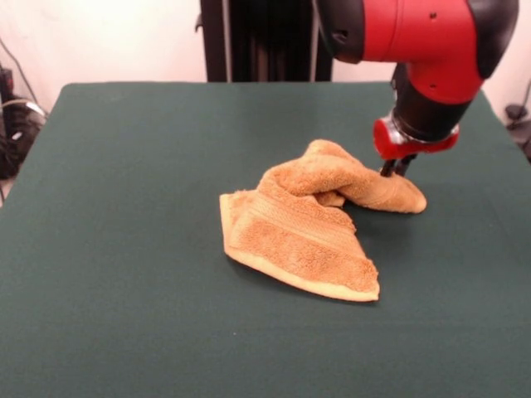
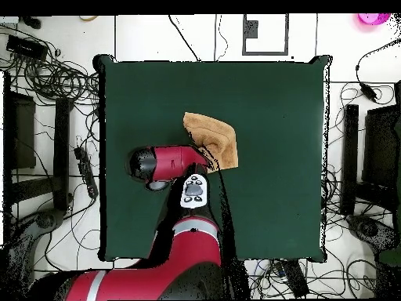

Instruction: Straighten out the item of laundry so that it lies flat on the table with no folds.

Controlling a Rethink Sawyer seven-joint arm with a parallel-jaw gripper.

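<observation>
The orange-tan towel [image 1: 303, 228] lies crumpled near the middle of the dark green table [image 1: 124, 249]. Its near part lies flat, with a band stripe and a pale hem. Its far part is folded over into a raised ridge that runs to the right. My gripper [image 1: 397, 170] comes down just behind the right end of that ridge, touching or nearly touching it, and the cloth hides its tips. In the overhead view the towel [image 2: 213, 135] shows partly, and my arm [image 2: 168, 163] covers its edge nearest the robot and hides the gripper.
Green table [image 2: 274, 196] extends on all sides of the towel. Cables and stands [image 2: 55, 117] lie on the floor around the table. My pedestal [image 1: 265, 41] stands at the table's far edge.
</observation>
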